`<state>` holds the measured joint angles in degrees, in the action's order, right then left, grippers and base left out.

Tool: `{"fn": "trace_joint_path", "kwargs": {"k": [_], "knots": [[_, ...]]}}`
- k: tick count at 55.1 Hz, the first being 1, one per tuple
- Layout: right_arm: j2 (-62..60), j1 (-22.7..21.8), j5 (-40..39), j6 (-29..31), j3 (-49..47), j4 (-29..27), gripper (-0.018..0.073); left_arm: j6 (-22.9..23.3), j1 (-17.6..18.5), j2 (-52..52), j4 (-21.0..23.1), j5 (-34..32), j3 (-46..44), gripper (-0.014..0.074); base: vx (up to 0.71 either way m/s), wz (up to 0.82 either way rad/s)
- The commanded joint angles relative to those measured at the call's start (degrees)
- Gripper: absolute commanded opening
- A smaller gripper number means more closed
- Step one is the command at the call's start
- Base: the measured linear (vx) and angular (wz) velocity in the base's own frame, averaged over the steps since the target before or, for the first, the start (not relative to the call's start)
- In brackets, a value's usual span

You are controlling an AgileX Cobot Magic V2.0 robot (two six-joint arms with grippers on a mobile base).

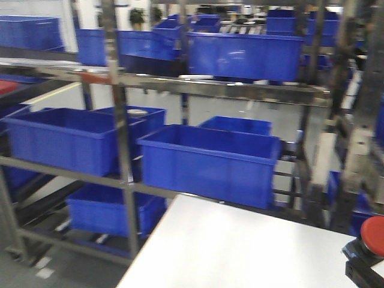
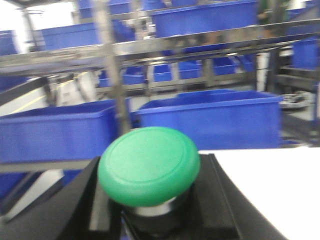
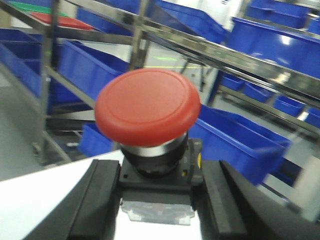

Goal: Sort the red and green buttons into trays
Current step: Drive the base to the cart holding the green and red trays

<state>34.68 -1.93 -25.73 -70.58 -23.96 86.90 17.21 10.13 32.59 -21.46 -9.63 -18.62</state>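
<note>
Mid-carry, apparently. Pinching green button [image 2: 148, 165] by its base in left gripper [image 2: 150, 210] near the counter's [image 1: 240, 252] left edge; clamping red button [image 3: 147, 106] likewise in right gripper [image 3: 157, 200] by the right edge. Next calls for reaching red tray [image 3: 65, 21] and green tray [image 3: 31, 6]. Smooth domed caps, silvery collars, black bases.

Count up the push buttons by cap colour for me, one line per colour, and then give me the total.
Red button: 1
Green button: 1
Total: 2
</note>
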Motion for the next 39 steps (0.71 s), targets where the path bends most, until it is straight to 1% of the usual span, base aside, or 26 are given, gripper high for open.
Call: {"fn": "trace_joint_path", "kwargs": {"k": [1,22,39], "knots": [[0.1,-0.4,-0.1,-0.1,-1.8,-2.1,-0.0008,0.5,0.1,0.1,0.8,-4.5,-1.7,-0.0003,-0.16,0.71],[0.1,-0.4,-0.1,-0.1,-1.8,-2.1,-0.0008,0.5,0.1,0.1,0.8,-4.5,-1.7,-0.0003,-0.15,0.70],[0.1,-0.4,-0.1,-0.1,-1.8,-2.1,-0.0008,0.5,0.1,0.1,0.8,-4.5,-1.7,-0.0003,-0.08,0.65]]}}
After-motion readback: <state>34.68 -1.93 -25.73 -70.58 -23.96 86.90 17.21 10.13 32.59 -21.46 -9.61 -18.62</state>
